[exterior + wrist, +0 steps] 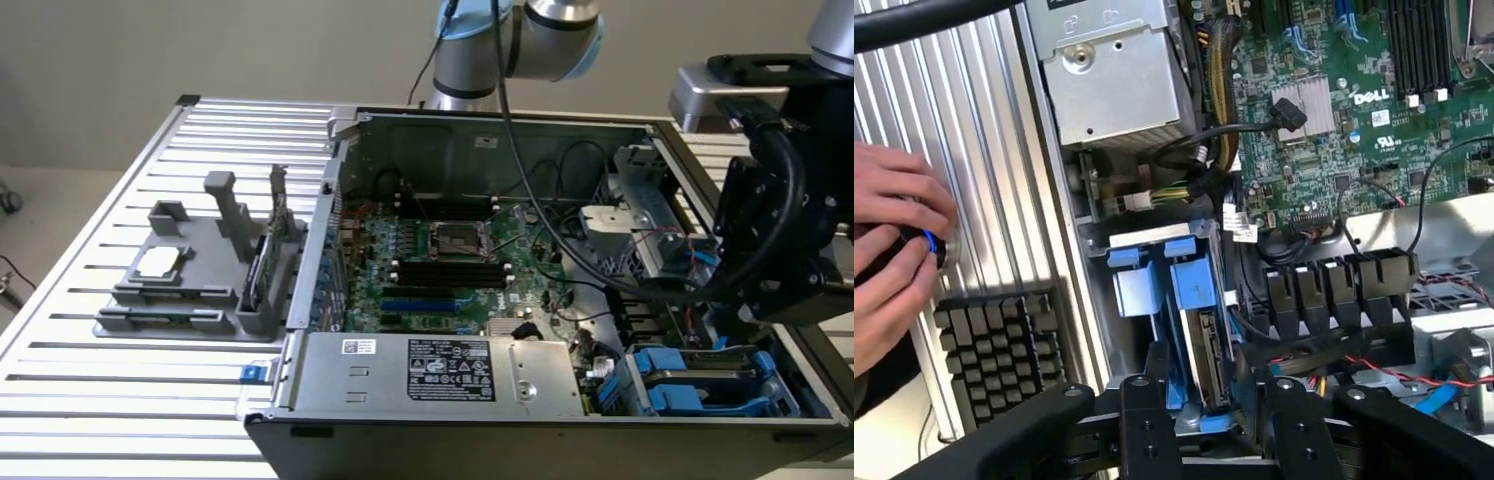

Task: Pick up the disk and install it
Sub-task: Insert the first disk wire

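The disk (1206,340), silver-grey in a bright blue carrier, stands on edge in the drive bay at the corner of the open computer case (320,250). In the wrist view my gripper (1212,388) is directly over the disk's near end. Its black fingers (1141,400) stand open on either side of the disk, with a dark gap showing beside it. In the exterior view the gripper (742,312) hangs at the right, above the blue carriers of the bay (694,385).
A second blue carrier (1137,285) sits beside the disk. The grey power-supply box (441,370), the motherboard (441,250) and loose cables (1354,365) crowd the case. A person's hand (894,250) holds a dark controller knob outside the case. A grey fixture (200,280) stands at the exterior view's left.
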`<state>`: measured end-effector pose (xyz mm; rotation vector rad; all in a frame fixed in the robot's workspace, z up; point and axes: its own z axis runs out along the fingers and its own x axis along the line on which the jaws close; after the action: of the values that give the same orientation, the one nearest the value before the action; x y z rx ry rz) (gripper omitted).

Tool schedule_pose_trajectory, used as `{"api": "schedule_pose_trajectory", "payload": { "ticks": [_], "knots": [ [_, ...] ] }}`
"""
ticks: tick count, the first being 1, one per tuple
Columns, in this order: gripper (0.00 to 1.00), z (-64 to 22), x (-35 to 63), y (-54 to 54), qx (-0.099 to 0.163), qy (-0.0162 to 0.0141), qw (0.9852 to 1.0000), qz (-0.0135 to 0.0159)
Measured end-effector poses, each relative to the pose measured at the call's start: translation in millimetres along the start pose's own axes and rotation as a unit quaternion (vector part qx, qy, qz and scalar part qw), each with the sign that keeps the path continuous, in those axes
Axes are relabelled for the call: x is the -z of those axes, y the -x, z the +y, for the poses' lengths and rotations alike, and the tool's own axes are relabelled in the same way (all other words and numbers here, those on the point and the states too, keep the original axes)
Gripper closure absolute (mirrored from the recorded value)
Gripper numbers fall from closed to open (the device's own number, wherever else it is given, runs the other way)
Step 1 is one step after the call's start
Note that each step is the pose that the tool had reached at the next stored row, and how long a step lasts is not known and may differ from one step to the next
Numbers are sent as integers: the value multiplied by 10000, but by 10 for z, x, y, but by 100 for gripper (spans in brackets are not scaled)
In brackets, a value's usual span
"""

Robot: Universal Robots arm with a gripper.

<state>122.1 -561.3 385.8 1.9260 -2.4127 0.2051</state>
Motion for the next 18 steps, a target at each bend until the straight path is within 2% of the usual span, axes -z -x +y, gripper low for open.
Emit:
{"api": "schedule_pose_trajectory", "payload": {
  "ticks": [5, 9, 14, 18],
  "knots": [
    [59, 0, 1, 0, -412, 50, 9991, 31],
    [59, 0, 0, 0, -744, 90, 9972, 56],
    [59, 0, 0, 0, -1151, 139, 9932, 85],
    [59, 0, -2, 0, -1485, 180, 9887, 110]
  ]
}}
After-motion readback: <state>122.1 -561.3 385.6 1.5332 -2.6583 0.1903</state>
